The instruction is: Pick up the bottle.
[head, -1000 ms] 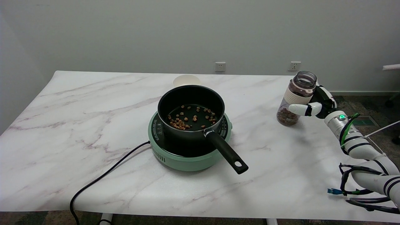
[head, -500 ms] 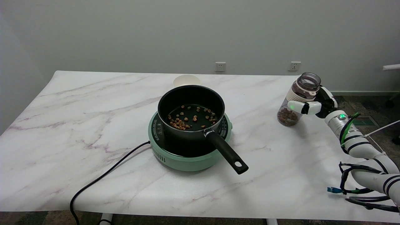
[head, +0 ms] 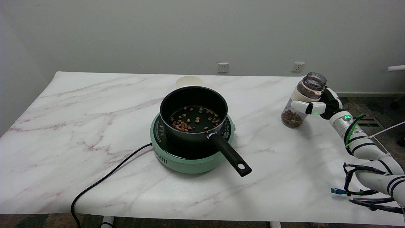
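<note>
At the table's right edge is a clear open-topped bottle (head: 292, 116) with a white band and brown pellets in its lower part. It leans with its mouth toward the right. My right hand (head: 320, 105) grips it around the middle from the right, a white finger across its front. The base sits at or just above the tabletop; I cannot tell whether it touches. The side of the bottle facing the palm is hidden.
A black saucepan (head: 193, 112) holding brown pellets stands on a green cooker (head: 190, 161) mid-table, its handle (head: 229, 154) pointing to the near right. A black cord (head: 104, 180) runs off the near left edge. A white cup (head: 189, 81) stands behind the pan.
My hand has moved slightly up the bottle and to the right. The bottle's mouth has tipped further right, while its base has stayed at about the same spot.
</note>
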Available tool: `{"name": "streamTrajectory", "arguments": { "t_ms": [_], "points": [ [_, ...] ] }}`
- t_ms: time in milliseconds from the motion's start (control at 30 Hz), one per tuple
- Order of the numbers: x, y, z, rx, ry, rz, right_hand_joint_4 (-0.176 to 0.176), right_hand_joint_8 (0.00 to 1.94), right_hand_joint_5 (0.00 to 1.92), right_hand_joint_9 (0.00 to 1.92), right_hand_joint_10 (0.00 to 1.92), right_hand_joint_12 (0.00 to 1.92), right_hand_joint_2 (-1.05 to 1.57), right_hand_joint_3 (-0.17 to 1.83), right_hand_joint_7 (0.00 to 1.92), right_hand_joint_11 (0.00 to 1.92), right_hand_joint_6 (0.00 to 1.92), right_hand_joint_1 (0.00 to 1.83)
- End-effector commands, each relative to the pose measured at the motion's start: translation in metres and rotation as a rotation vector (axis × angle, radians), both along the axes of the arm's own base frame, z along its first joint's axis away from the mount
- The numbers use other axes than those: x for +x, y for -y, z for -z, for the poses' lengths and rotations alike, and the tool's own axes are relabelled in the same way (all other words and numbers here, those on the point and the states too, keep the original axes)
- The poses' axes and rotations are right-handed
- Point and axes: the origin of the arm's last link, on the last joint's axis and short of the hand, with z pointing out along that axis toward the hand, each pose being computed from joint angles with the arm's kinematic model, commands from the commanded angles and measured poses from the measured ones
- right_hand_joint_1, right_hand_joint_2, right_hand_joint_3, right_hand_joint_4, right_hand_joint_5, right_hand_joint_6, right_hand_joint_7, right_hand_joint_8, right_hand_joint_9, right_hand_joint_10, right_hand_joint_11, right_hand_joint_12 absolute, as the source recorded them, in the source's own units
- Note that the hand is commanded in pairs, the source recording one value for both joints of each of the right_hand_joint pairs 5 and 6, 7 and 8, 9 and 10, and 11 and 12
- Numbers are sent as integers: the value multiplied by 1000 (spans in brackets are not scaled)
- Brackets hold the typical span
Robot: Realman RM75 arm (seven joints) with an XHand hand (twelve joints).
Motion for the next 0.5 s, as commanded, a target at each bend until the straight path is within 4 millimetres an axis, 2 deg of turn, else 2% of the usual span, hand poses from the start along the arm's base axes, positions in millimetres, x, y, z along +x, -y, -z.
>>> {"name": "streamTrajectory", "arguments": {
  "t_ms": [33,200,500],
  "points": [
    [16,6,-7,0,-33,-26,0,1292,1565,1163,1163,961,457,813,1292,961,1565,1414],
    [31,11,-8,17,-59,-47,0,1301,1577,1168,1168,962,477,797,1301,962,1577,1419],
    [69,24,-7,59,-121,-74,0,1297,1572,1167,1167,957,449,796,1297,957,1572,1425]
  ]
}}
